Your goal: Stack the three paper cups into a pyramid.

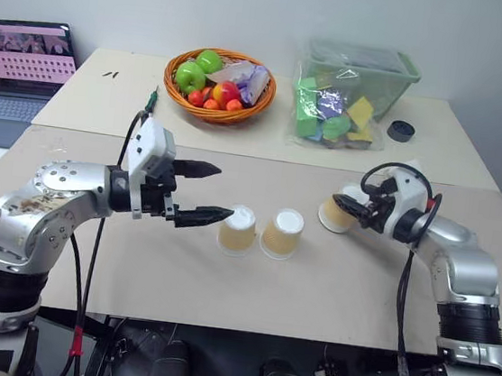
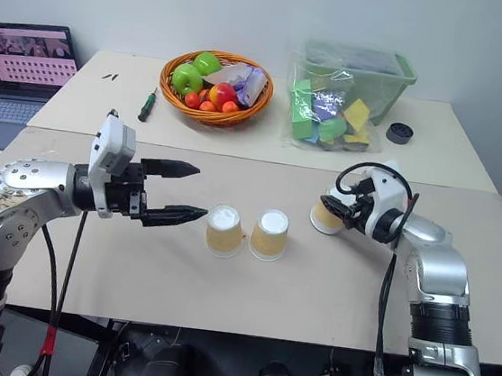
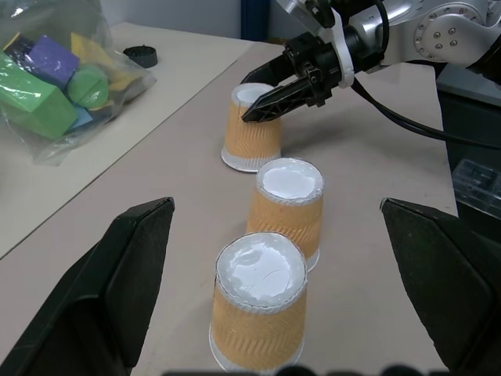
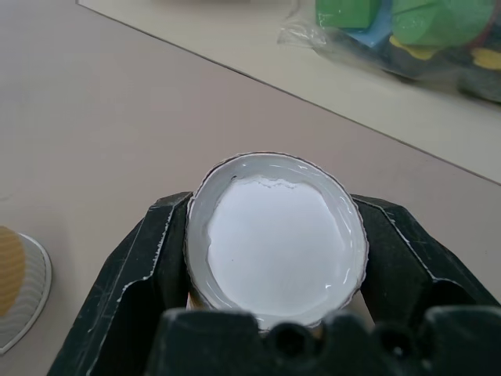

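Fruit basket (image 1: 219, 85), block bin (image 1: 354, 95) (bagged), laptop (image 1: 19, 71).

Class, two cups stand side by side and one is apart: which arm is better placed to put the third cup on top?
Right. The right gripper is shut on the third cup; the left gripper is open beside the pair.

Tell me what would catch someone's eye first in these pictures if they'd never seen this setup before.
Probably the right tool, closed around the base of one upside-down paper cup near the table's right side. Next, the two other cups standing upside down side by side mid-table, with the open left tool just to their left. Behind, a bright fruit basket and a bag of coloured blocks sit on the far table.
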